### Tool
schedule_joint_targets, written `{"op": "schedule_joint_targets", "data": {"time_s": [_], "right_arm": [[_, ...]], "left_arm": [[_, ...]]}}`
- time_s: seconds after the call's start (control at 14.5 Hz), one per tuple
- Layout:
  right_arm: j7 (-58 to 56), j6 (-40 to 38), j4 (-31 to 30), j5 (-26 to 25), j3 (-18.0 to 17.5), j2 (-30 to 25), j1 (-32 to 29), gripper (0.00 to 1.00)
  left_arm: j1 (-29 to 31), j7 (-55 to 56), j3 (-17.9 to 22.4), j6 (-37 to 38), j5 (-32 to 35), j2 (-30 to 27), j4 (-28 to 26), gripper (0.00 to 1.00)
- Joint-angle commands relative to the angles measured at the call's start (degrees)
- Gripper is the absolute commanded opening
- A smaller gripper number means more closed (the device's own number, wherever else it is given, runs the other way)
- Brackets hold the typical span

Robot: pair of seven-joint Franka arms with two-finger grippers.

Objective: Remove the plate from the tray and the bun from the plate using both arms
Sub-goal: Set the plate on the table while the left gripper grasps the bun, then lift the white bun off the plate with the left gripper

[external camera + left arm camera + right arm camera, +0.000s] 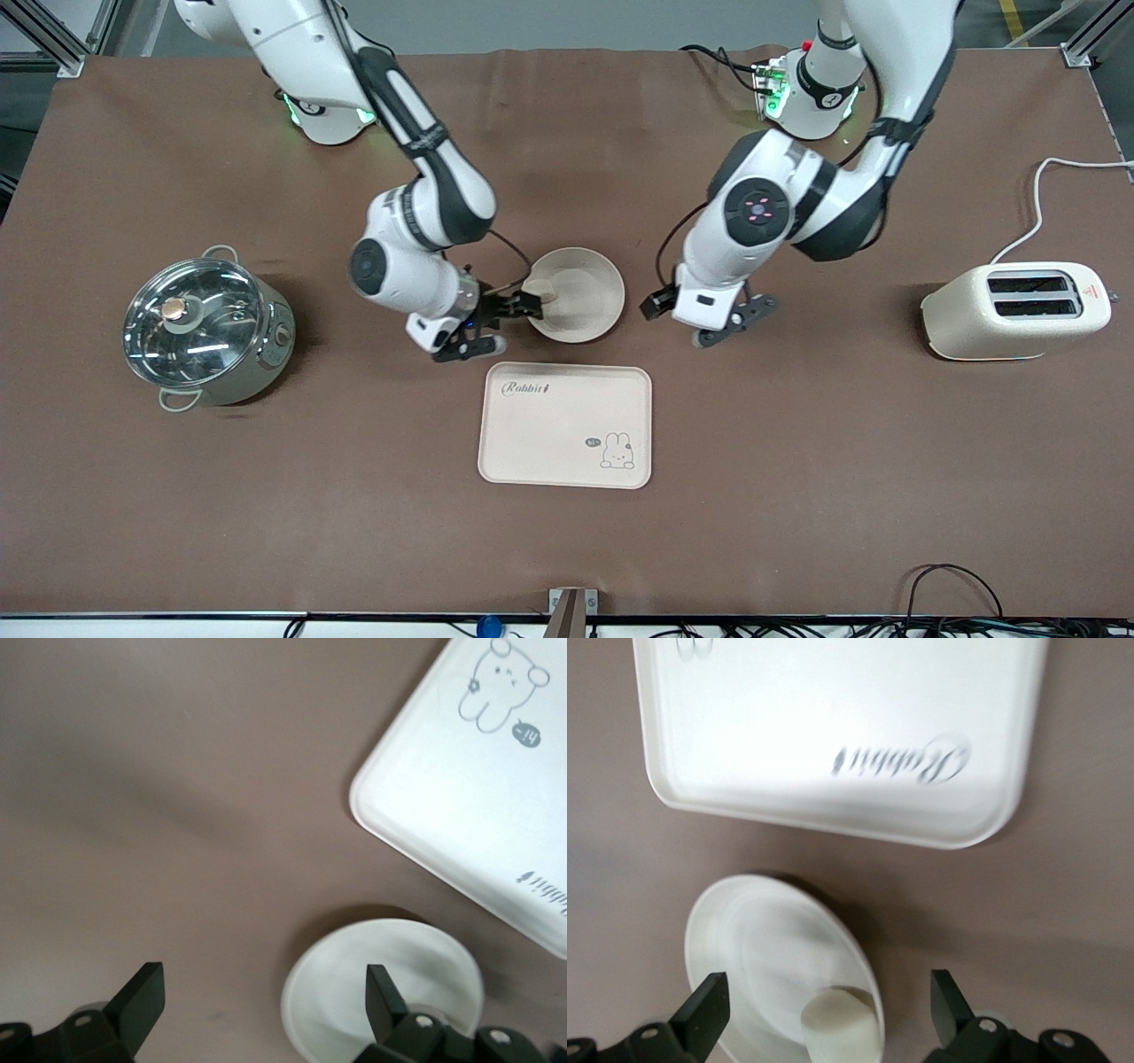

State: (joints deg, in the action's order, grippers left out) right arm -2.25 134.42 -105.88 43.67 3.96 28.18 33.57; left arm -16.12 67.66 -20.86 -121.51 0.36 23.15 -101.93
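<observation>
The round cream plate (585, 306) lies on the table, just farther from the front camera than the rabbit tray. The small pale bun (541, 290) sits in the plate near the rim at the right arm's end. My right gripper (516, 307) is open and low over that rim. In the right wrist view the bun (837, 1020) lies between the spread fingers (704, 1014), which do not touch it, and the plate (757, 948) shows below. My left gripper (732, 322) is open and empty over bare table beside the plate, toward the left arm's end. The left wrist view shows the plate (354, 979).
The rectangular cream tray (549, 443) with a rabbit drawing lies nearer the front camera than the plate. A steel pot with a glass lid (205, 332) stands toward the right arm's end. A cream toaster (1014, 312) with a white cable stands toward the left arm's end.
</observation>
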Motion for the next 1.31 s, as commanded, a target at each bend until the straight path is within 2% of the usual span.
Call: {"op": "schedule_joint_targets", "data": {"time_s": [0.0,0.14,0.21,0.28,0.42,0.69,1.04,1.25], "right_arm": [[0.1,-8.8,-1.7,-2.1,1.7,-7.5,-6.8,1.0],[0.2,-12.8,0.1,-10.3,7.3,-10.5,-8.3,1.0],[-0.1,-17.0,2.5,-12.7,10.3,-10.7,-9.0,1.0],[-0.5,-23.3,6.2,-14.0,13.2,-10.5,-10.0,1.0],[-0.9,-34.5,14.2,-18.5,16.5,-10.2,-12.9,1.0],[-4.5,-43.7,22.9,-33.4,16.9,-13.7,-15.8,1.0],[-8.9,-46.2,23.2,-35.4,16.0,-19.3,-24.9,1.0],[-8.8,-48.3,22.7,-40.7,15.7,-24.4,-25.9,1.0]], "left_arm": [[-4.7,10.9,-0.1,-5.9,-0.6,4.0,0.9,1.0],[-7.9,18.4,0.0,-9.2,-0.4,6.8,2.1,1.0],[-9.5,21.6,0.0,-10.5,-0.4,8.5,2.9,1.0],[-11.4,24.9,0.0,-11.9,-0.1,9.9,3.0,1.0],[-13.5,31.4,0.2,-16.1,0.0,12.2,3.1,0.99],[-16.8,41.0,0.6,-26.4,0.0,16.0,3.1,0.92],[-17.2,42.6,0.7,-30.5,0.0,17.5,3.1,0.81],[-17.2,42.6,0.6,-32.0,0.0,18.6,3.1,0.71]]}}
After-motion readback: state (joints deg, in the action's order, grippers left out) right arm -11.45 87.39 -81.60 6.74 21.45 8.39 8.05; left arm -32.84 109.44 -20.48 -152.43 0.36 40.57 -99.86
